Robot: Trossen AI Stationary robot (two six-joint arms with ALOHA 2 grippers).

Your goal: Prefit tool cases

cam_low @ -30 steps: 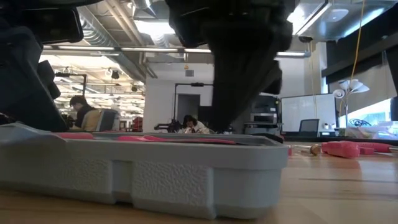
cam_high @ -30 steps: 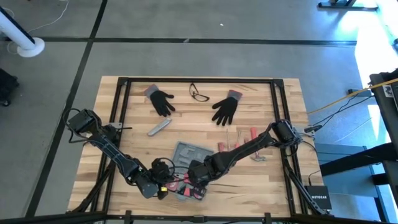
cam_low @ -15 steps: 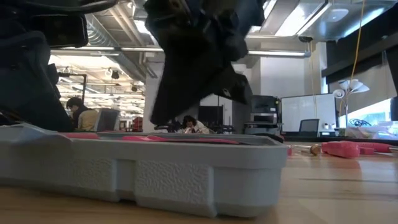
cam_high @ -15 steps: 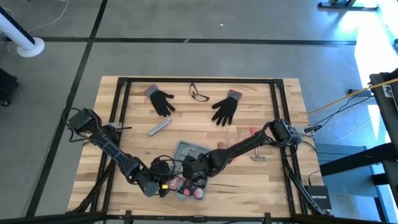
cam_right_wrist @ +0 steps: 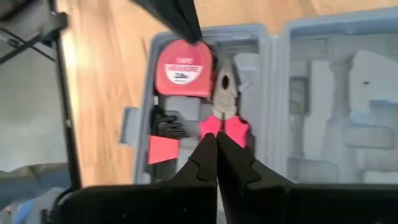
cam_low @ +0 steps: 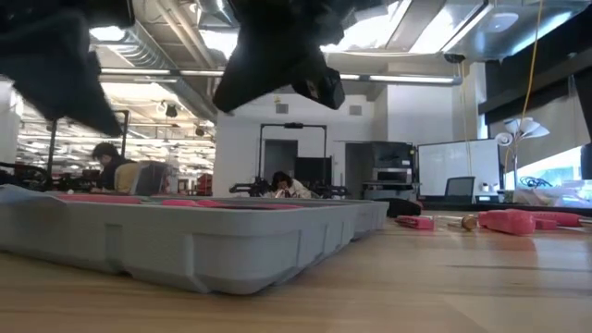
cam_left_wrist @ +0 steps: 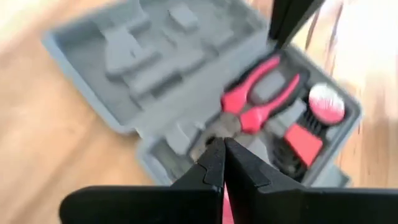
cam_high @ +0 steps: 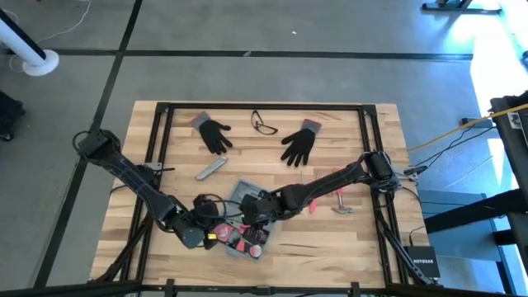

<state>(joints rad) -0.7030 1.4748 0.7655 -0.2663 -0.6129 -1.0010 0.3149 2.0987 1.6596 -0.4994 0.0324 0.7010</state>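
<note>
Case: the tool case (cam_high: 247, 221) lies open near the counter's (cam_high: 371, 235) front edge, long axis slanting from back to front.
Contents: pliers (cam_right_wrist: 225, 99) and tape measure (cam_right_wrist: 181, 68) sit in one half (other half bare).
Left gripper (cam_high: 216, 235): jaws pressed together, empty, at the case's left side.
Right gripper (cam_high: 250, 216): jaws pressed together, empty, directly above the filled half, so nearer.

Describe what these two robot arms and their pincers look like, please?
Both are slim, dark, jointed arms with thin black cables looped along them. The left gripper and right gripper each end in two flat, matte black fingers that taper to narrow tips from a broad black bar. The left arm shows a small yellow marking near its wrist.
</note>
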